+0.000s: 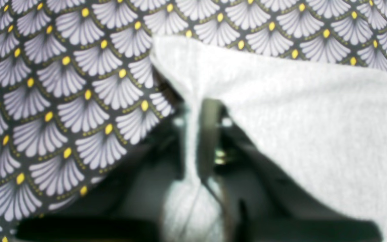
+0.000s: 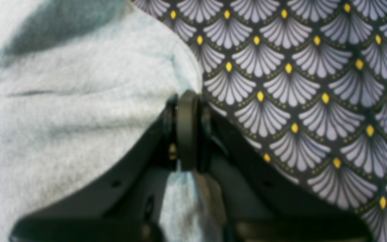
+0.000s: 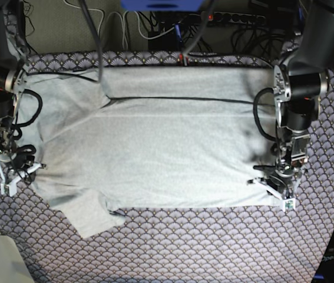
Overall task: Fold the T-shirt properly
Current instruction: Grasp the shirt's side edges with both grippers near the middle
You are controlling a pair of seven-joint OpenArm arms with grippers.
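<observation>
Your left pincer (image 1: pixel 197 134) is clamped on a corner of the T-shirt (image 3: pixel 167 153), and your right pincer (image 2: pixel 186 127) pinches the opposite near corner the same way. That puts a grip at each end of the near edge, presumably so you can lift it as one line. The shirt lies spread flat across the bench's scallop-patterned tablecloth (image 3: pixel 214 247), one sleeve (image 3: pixel 90 215) poking toward you.

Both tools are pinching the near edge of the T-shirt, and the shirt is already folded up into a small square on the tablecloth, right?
Not quite. Both tools, left and right, do pinch the T-shirt, but the base view shows it spread wide across the tablecloth, not folded into a small square.
</observation>
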